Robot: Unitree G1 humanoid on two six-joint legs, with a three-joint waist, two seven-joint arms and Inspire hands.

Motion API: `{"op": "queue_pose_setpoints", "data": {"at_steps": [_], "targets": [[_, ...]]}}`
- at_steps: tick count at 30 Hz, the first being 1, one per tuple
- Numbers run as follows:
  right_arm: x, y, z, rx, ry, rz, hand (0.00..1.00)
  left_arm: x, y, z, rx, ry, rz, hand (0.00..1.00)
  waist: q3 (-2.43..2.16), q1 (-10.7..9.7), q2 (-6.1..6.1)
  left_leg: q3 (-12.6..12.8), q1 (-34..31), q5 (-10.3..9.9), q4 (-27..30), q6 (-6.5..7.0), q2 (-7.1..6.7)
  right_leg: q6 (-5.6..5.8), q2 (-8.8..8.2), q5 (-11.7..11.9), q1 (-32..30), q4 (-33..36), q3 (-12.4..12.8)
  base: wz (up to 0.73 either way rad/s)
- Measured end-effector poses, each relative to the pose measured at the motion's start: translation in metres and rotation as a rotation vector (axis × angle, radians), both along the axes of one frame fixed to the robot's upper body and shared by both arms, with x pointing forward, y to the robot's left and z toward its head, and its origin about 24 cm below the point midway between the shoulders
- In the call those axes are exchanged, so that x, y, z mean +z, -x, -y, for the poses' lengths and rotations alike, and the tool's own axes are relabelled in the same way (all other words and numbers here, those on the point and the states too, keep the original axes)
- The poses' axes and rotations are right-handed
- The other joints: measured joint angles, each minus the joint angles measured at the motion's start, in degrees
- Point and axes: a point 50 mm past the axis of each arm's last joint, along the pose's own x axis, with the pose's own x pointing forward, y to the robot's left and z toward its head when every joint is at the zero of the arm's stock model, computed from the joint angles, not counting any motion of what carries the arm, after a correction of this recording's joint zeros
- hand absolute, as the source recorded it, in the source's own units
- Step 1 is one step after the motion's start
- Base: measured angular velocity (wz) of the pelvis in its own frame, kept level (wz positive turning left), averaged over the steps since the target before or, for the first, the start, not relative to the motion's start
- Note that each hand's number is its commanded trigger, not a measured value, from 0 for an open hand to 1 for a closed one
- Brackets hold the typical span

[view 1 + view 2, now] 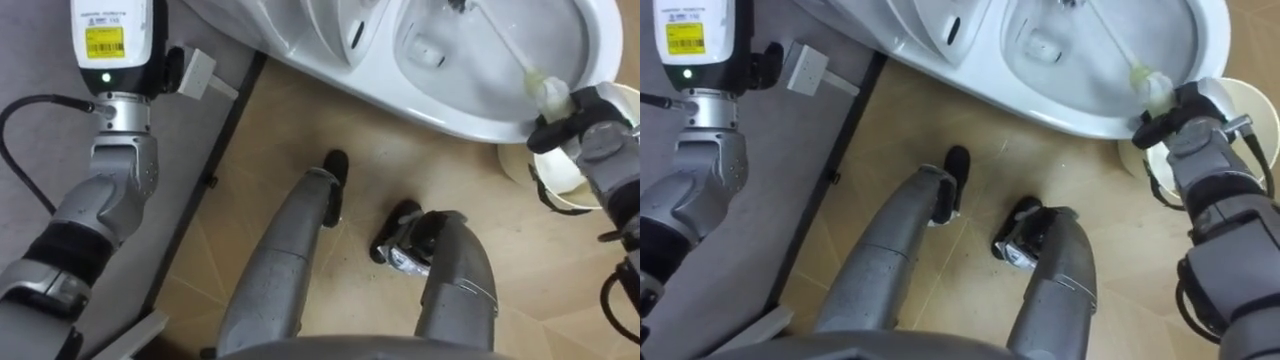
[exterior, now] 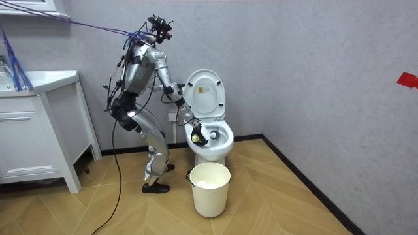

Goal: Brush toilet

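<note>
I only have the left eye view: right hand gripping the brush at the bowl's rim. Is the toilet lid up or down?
Observer: Up. In the room view the lid stands raised behind the bowl.
Operator: What's the pale round thing under the right hand and brush?
Observer: A white bucket, upright on the floor close by the bowl, nearer the room camera.
Operator: How is the robot standing?
Observer: Knees bent, torso leaning toward the bowl, a white cabinet at its back.
</note>
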Motion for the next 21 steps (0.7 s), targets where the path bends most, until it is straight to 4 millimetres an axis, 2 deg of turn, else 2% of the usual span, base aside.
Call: {"op": "queue_pose_setpoints", "data": {"at_steps": [3,4,8,10,13,15,18,21], "targets": [[0.002,0.000,0.003,0.101,0.156,-0.084,1.00,-0.003,-0.001,0.005,-0.019,-0.006,-0.031,0.00,0.01,1.6,1.22,0.0,0.6,-0.7,0.9,0.20,0.15,0.07,0.03,-0.4,0.9,0.0,-0.2,-0.07],[0.005,0.001,0.007,0.131,0.213,-0.118,1.00,-0.004,-0.001,0.007,-0.030,-0.010,-0.045,0.00,0.13,2.1,2.16,-0.1,0.8,-0.7,0.9,0.25,-0.06,0.20,-0.11,-0.4,1.3,0.0,-0.4,0.00],[0.011,0.003,0.017,0.159,0.318,-0.189,1.00,-0.006,-0.002,0.013,-0.060,-0.022,-0.075,0.00,0.09,3.9,3.48,-1.2,1.1,-0.9,0.8,0.50,-0.82,0.47,-0.56,-0.4,1.4,-0.2,-0.4,-0.09],[0.015,0.003,0.023,0.167,0.368,-0.207,1.00,-0.008,-0.001,0.014,-0.076,-0.020,-0.091,0.00,-0.02,4.4,4.59,-3.5,1.3,-0.8,0.5,0.41,-3.14,0.80,-1.90,-0.2,1.7,-0.3,-1.6,-0.08],[0.019,0.003,0.026,0.182,0.427,-0.218,1.00,-0.010,0.002,0.016,-0.085,-0.014,-0.111,0.00,-0.10,4.7,5.41,-4.8,1.5,-0.6,0.3,0.08,-4.50,1.01,-2.44,-0.1,1.7,-0.4,-1.7,-0.08],[0.019,0.005,0.029,0.180,0.451,-0.218,1.00,-0.012,0.004,0.016,-0.090,-0.011,-0.120,0.00,-0.10,4.8,5.54,-5.3,1.8,-0.4,-0.3,-0.25,-5.38,1.07,-3.10,-0.1,1.8,-0.4,-2.0,0.05],[0.010,0.016,0.033,0.195,0.513,-0.233,1.00,-0.017,0.010,0.019,-0.104,0.005,-0.140,0.00,-0.67,4.3,6.46,-5.3,2.0,-0.4,-0.1,-0.28,-5.29,1.20,-4.33,-0.1,3.3,-0.5,-4.1,0.23],[0.007,0.021,0.033,0.213,0.551,-0.235,1.00,-0.020,0.013,0.020,-0.111,0.023,-0.152,0.00,-0.85,4.1,6.48,-5.2,2.2,-0.4,-0.4,-0.33,-5.30,1.30,-4.98,-0.1,3.8,-0.5,-4.9,0.12]]}}
